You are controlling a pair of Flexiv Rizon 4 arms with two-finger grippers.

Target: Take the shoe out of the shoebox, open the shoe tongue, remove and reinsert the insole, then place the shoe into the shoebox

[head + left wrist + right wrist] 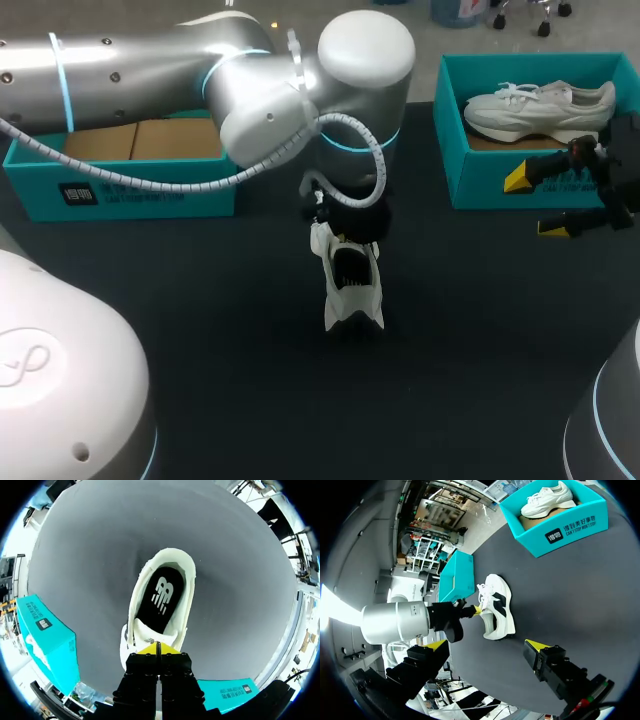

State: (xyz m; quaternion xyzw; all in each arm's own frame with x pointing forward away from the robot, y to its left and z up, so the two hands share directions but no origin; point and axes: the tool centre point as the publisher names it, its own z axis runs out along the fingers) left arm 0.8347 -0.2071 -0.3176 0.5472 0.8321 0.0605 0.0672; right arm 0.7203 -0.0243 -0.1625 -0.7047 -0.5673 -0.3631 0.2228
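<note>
A white shoe (pixel 351 282) stands on the black table's middle, its opening up and its black insole (pixel 161 597) showing inside. My left arm comes in from the left, and its gripper (pixel 345 215) is right above the shoe. Its yellow tips (pixel 158 649) are pressed together at the tongue (pixel 149 634), shut on it. In the right wrist view that gripper (pixel 471 611) meets the shoe (pixel 497 612) at its laced end. My right gripper (pixel 537 204) hangs open at the right, in front of a teal box, with nothing between its fingers.
A teal shoebox (pixel 120 190) with a cardboard floor sits at the back left. Another teal shoebox (pixel 480 150) at the back right holds a second white shoe (pixel 540 108). Black table surface (pixel 220 330) stretches in front of the shoe.
</note>
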